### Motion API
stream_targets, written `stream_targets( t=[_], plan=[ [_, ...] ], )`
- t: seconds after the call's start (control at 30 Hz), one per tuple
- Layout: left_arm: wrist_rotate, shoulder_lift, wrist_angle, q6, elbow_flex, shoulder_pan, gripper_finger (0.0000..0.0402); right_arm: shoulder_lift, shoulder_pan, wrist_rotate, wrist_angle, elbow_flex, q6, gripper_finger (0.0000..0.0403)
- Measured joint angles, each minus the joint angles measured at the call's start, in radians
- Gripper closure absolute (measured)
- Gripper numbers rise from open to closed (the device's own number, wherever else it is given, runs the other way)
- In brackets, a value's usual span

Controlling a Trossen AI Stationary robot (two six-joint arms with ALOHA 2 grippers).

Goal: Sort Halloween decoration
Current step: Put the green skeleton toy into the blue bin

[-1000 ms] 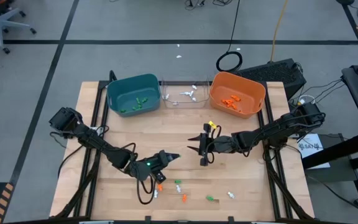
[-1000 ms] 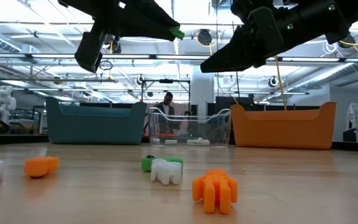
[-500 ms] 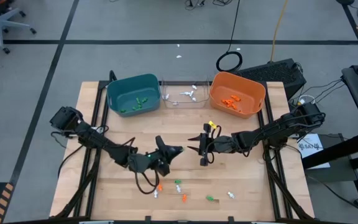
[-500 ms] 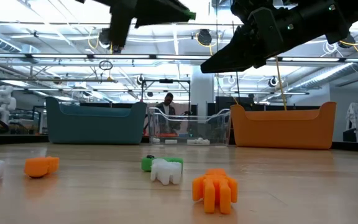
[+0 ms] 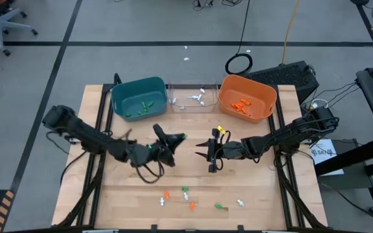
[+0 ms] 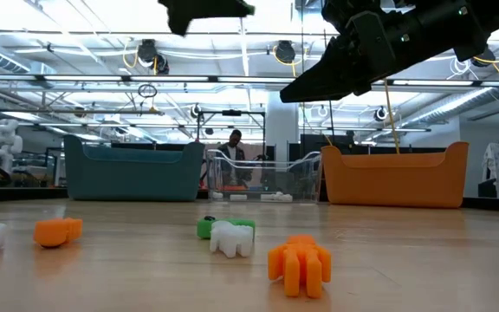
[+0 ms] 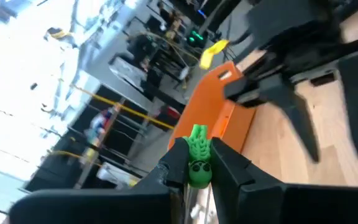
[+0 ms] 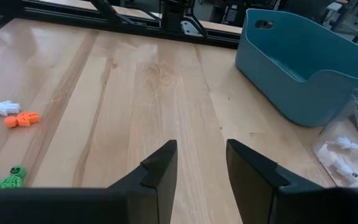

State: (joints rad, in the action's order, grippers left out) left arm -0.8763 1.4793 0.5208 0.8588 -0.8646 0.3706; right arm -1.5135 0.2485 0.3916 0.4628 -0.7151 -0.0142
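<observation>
No writing legible. Left gripper [image 5: 175,140] mid-table, aimed toward two o'clock, pinches a green trinket [image 7: 198,163]. Right gripper [image 5: 207,154] hovers at its three o'clock, fingers parted, empty.

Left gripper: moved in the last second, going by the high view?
Yes. The left gripper, shut on a small green plastic trinket, has travelled away from the loose trinkets at the table's near edge, toward the teal plastic bin.

Ahead of the left gripper [image 5: 177,138], the bare table [image 5: 141,123] lies free up to the teal bin [image 5: 138,98]. Just beside its fingers, the right gripper [image 5: 204,153] blocks that side.
</observation>
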Motion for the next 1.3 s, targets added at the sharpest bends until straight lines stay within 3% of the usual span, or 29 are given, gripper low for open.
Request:
stream_targets(
  t=[0.27, 0.43, 0.57, 0.67, 1.0, 1.3],
  plan=[
    [0.175, -0.317, -0.581, -0.331, 0.000, -0.162, 0.0361, 0.000, 0.000, 0.000, -0.001, 0.000, 0.001, 0.0280],
    [0.275, -0.428, -0.818, -0.456, 0.000, -0.328, 0.0361, 0.000, 0.000, 0.000, -0.004, 0.000, 0.001, 0.0280],
    [0.468, -0.429, -0.892, -0.461, 0.002, -0.489, 0.0361, -0.002, 0.000, 0.000, -0.008, 0.000, 0.002, 0.0280],
    [0.535, -0.401, -0.892, -0.461, 0.011, -0.598, 0.0361, -0.002, 0.000, -0.001, -0.031, 0.000, 0.010, 0.0280],
    [0.539, -0.267, -0.909, -0.462, 0.070, -0.900, 0.0361, -0.003, 0.000, -0.001, -0.042, 0.000, 0.013, 0.0280],
    [0.530, -0.141, -0.892, -0.590, 0.087, -0.981, 0.0361, -0.003, 0.000, 0.000, -0.042, 0.000, 0.010, 0.0280]
  ],
)
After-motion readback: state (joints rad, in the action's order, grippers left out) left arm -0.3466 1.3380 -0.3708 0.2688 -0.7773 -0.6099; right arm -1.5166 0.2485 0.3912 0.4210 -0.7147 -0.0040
